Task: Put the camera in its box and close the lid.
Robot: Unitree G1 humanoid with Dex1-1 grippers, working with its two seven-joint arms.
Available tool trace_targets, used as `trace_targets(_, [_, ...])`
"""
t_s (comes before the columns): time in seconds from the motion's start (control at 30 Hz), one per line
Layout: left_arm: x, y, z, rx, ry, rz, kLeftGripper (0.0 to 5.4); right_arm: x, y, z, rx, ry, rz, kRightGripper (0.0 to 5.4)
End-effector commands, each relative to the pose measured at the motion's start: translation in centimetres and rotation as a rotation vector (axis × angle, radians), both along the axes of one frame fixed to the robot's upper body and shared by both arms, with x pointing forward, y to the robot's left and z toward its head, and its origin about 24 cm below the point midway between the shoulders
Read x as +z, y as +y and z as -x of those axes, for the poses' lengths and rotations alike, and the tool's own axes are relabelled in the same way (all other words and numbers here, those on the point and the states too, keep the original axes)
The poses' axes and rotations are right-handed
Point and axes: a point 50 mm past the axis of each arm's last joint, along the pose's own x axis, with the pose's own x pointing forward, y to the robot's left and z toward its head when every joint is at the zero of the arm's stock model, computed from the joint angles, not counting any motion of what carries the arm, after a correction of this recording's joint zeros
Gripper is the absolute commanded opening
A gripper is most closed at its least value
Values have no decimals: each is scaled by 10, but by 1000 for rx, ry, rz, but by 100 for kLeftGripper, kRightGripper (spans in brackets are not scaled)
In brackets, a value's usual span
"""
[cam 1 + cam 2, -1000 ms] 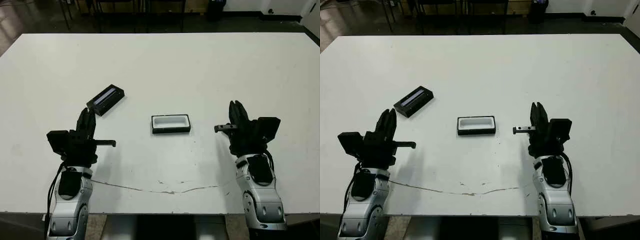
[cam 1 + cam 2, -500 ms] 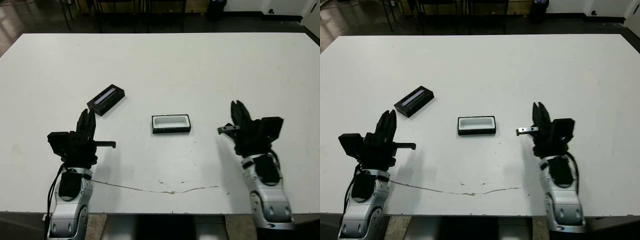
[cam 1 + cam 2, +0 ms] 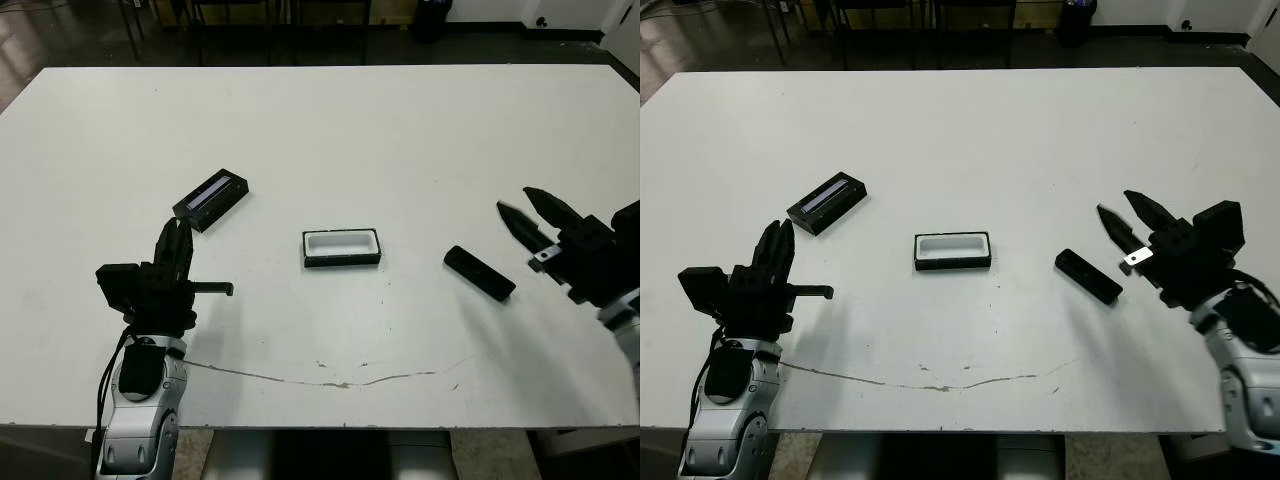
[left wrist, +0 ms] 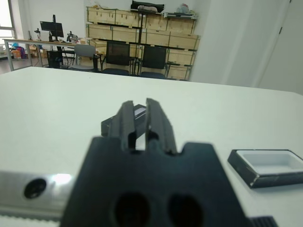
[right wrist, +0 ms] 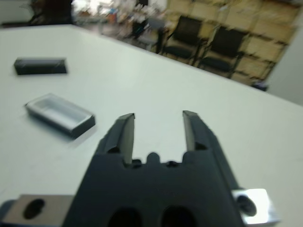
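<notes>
So far nothing of the task looks finished: the camera [image 3: 480,273] lies bare on the white table [image 3: 400,130], slanted, to the right of the box [image 3: 342,248] and apart from it. The box sits near the middle of the table with its white lining showing and nothing inside. The lid [image 3: 211,199] rests flat farther back and to the left, stripe upward, well apart from the box. The right gripper [image 3: 528,216] is off to the right of the camera, its two fingers spread wide and holding nothing; the right wrist view shows the same open gap with only table beyond it. The left gripper [image 3: 176,246] stands at the near left, fingers pointing toward the lid; in the left wrist view they stand close together with just a slim gap, gripping nothing. By my reading, all three steps remain: the camera has to be picked up and laid into the tray, the lid fetched from the left, and the lid seated on top. The right gripper is the nearer one for the camera, the left for the lid.
</notes>
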Motion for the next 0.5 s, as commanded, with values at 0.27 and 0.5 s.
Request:
trace_targets(0.27, [-6, 0, 2, -5, 46, -8, 0, -13, -5, 6, 178, 216, -80, 435])
trace_targets(0.5, [-6, 1, 3, -6, 53, -22, 0, -22, -6, 6, 219, 274, -145, 539])
